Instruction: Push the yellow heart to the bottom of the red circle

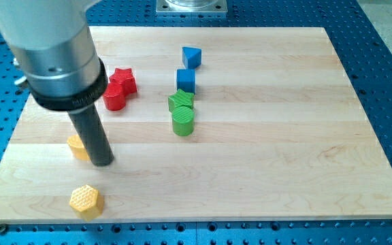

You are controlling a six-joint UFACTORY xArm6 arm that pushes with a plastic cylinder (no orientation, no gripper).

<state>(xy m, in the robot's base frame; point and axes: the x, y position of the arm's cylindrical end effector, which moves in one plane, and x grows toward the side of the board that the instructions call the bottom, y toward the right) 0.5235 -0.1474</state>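
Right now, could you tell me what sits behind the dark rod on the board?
A yellow block peeks out at the view's left of my tip, touching or nearly so. The rod covers its right part, so its shape stays unclear.

No text, label, brand or number can be read anywhere — not on any surface in view.

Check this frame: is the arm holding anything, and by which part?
Nothing is held; the arm ends in a plain rod. My tip rests on the board right beside the yellow heart, on its right in the view, below the red circle.
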